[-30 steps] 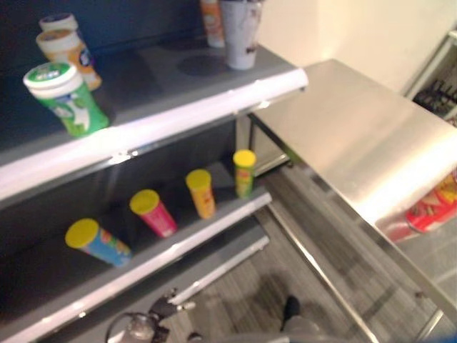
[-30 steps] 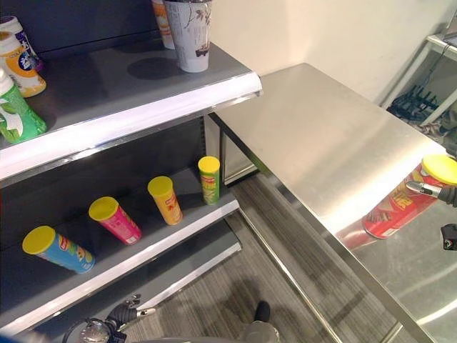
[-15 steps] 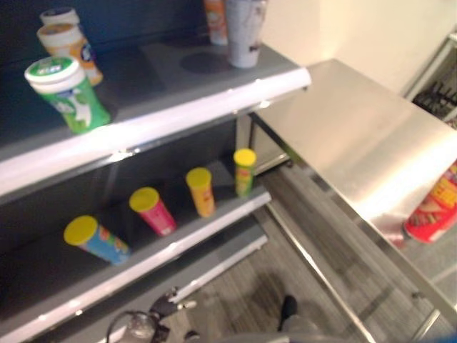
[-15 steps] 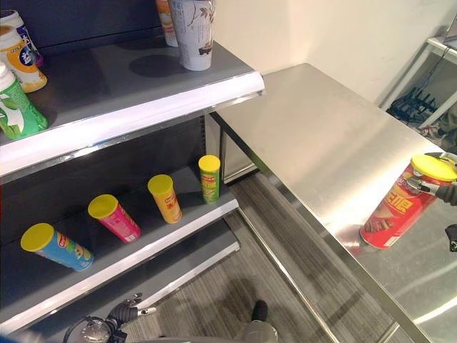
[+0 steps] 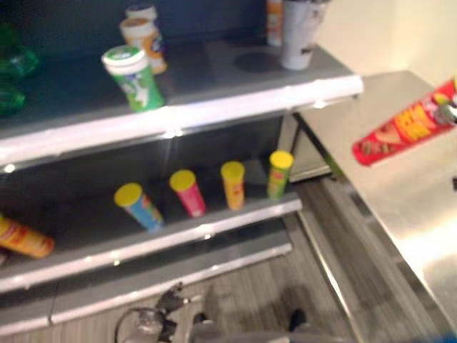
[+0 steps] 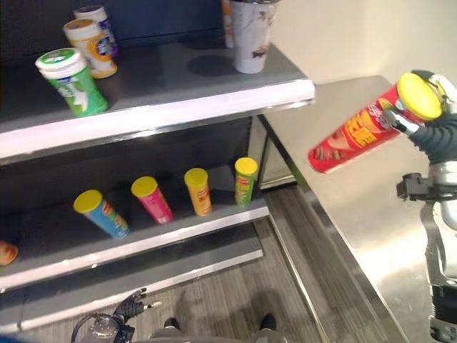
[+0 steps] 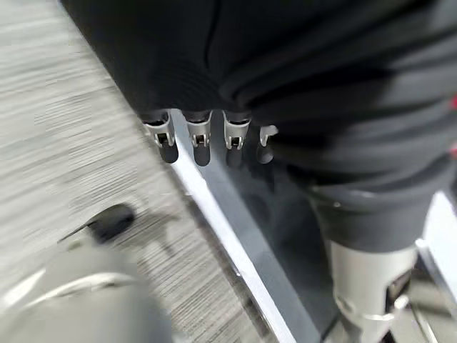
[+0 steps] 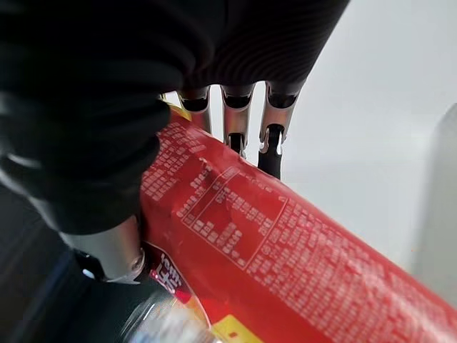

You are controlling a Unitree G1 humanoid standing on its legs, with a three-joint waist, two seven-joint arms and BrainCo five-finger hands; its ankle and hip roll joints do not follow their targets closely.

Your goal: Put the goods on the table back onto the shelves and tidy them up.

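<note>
Red can [image 6: 355, 134]: yellow lid, orange/yellow print, white text panel on the side. Right hand [image 6: 433, 118]: silver fingers w/ dark tips, dark ribbed cover. Lower shelf [image 6: 143, 243] grey, w/ four yellow-lidded cans: blue [image 6: 101, 213], pink [image 6: 151, 199], orange [image 6: 198, 190], green [image 6: 245, 180]. Upper shelf: green tub [image 6: 71, 81] w/ white lid. Table [image 6: 357, 207]: bare steel.

Your right hand [image 6: 426, 121] grips the red can [image 6: 360, 133] near its yellow lid, tilted in the air above the steel table [image 6: 371, 229], beside the shelves [image 6: 164, 107].
</note>
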